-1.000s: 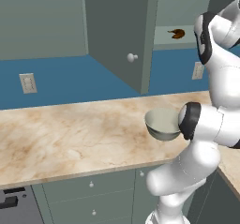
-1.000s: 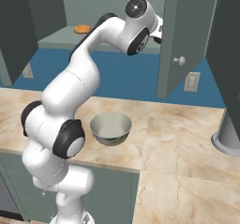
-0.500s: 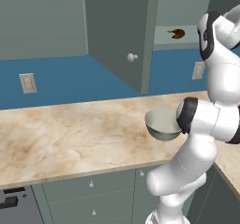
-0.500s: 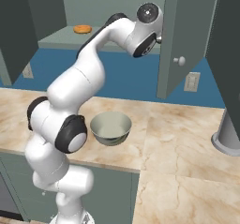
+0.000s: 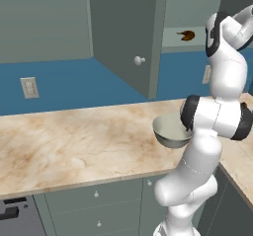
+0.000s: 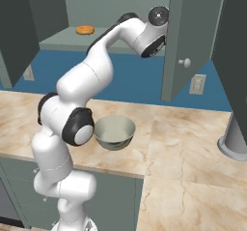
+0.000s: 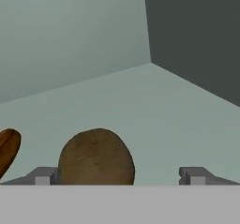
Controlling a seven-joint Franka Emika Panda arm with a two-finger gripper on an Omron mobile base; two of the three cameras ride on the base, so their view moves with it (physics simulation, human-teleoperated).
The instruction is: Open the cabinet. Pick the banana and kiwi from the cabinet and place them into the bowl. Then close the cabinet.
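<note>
The cabinet stands open, its door [image 5: 126, 32] with a white knob [image 5: 139, 60] swung out over the counter. In the hand view the round brown kiwi [image 7: 96, 157] lies on the pale shelf [image 7: 159, 106]. It sits between the fingers of my open gripper [image 7: 119, 176], close to the left fingertip [image 7: 44, 175]. The brown-orange banana [image 7: 8, 150] lies just left of the kiwi and also shows on the shelf as the banana [image 5: 186, 35] and the banana [image 6: 85, 30]. The grey bowl [image 5: 170, 130] rests on the counter beside my arm, also seen as the bowl [image 6: 114, 132].
The right cabinet door [image 6: 190, 36] hangs open close beside my wrist. The marble counter [image 5: 74, 141] runs left of the bowl. Wall outlets [image 5: 29, 87] [image 6: 197, 84] sit on the blue backsplash. A grey cylinder [image 6: 235, 138] stands at the counter's right end.
The top of my arm has swung to the right, carrying the hand deeper into the cabinet. The bowl, banana and doors have not moved.
</note>
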